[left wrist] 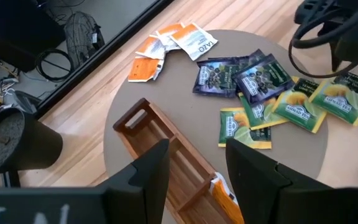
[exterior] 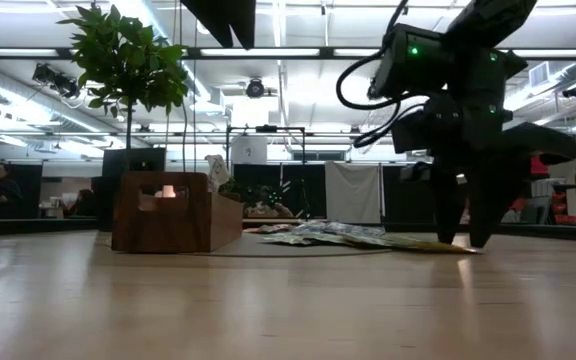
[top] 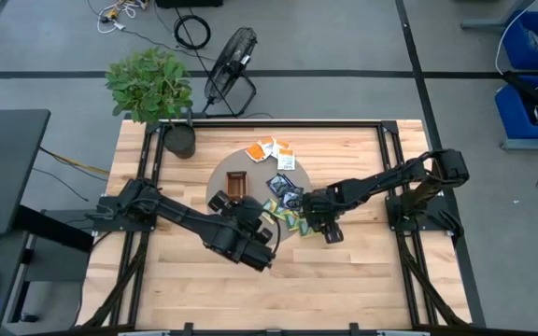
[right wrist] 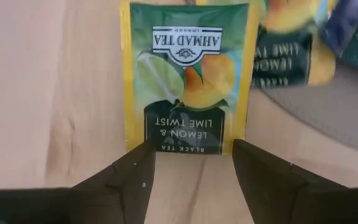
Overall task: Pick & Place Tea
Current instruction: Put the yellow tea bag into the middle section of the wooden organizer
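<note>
Tea sachets lie flat on a round grey mat (top: 250, 168): orange-and-white ones (left wrist: 169, 43) at the far side, dark blue ones (left wrist: 241, 74) in the middle, yellow-green ones (left wrist: 291, 106) toward the right. One yellow-green sachet (right wrist: 185, 81) lies mostly on the bare wood beside the mat. My right gripper (right wrist: 194, 168) points down over it, open, one finger at each corner of its near end. My left gripper (left wrist: 197, 168) hangs open above the brown wooden tray (left wrist: 166, 155). An orange sachet (left wrist: 221, 191) lies in the tray. My right gripper's fingertips (exterior: 448, 235) reach down to table level at the sachet's end (right wrist: 185, 149). Whether they touch it, I cannot tell. My left gripper touches nothing.
A potted plant (top: 180, 140) stands at the table's far left corner, near the tray's far end. A fan (top: 230, 70) stands on the floor behind the table. Bare wood stretches across the near half of the table (top: 344, 289).
</note>
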Controlling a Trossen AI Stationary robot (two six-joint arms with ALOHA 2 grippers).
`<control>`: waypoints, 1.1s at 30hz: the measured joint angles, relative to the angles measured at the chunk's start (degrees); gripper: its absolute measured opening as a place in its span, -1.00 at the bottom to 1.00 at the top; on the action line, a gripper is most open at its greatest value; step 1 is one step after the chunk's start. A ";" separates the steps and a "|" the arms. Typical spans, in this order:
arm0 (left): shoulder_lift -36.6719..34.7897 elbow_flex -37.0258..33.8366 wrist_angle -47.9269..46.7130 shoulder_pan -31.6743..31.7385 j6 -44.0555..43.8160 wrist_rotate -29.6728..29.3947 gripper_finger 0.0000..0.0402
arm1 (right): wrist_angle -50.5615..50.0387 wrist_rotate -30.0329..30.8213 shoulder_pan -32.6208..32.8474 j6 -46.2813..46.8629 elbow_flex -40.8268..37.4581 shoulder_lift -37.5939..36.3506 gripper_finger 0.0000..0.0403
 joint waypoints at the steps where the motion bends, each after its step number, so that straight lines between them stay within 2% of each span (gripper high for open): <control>1: 0.00 0.00 0.00 -0.02 0.00 0.02 -0.19 | 0.63 -0.06 0.00 -0.02 -0.01 0.00 0.11; 6: 0.00 0.00 0.00 0.00 -0.04 0.02 -0.19 | 5.43 -0.02 -0.02 1.64 -2.64 -0.23 -0.03; 11: 0.00 0.00 0.00 0.00 -0.07 0.02 -0.19 | 11.57 0.54 -0.13 4.59 -8.31 -0.81 -0.36; 17: 0.00 0.00 0.04 0.00 -0.07 0.02 -0.19 | 13.26 0.07 -0.13 6.85 -9.00 -0.74 -0.84; 19: 0.00 0.00 0.09 0.00 -0.09 0.02 -0.19 | 12.73 -0.23 -0.11 5.64 -8.46 -0.60 -0.95; 25: 0.01 -0.02 0.13 0.00 -0.40 1.05 -0.19 | 6.96 0.64 0.38 4.68 -6.13 -2.84 -0.98; 33: 0.02 -0.02 0.20 0.00 -0.37 1.16 -0.19 | -3.11 8.41 1.31 4.40 -2.01 -11.03 -0.99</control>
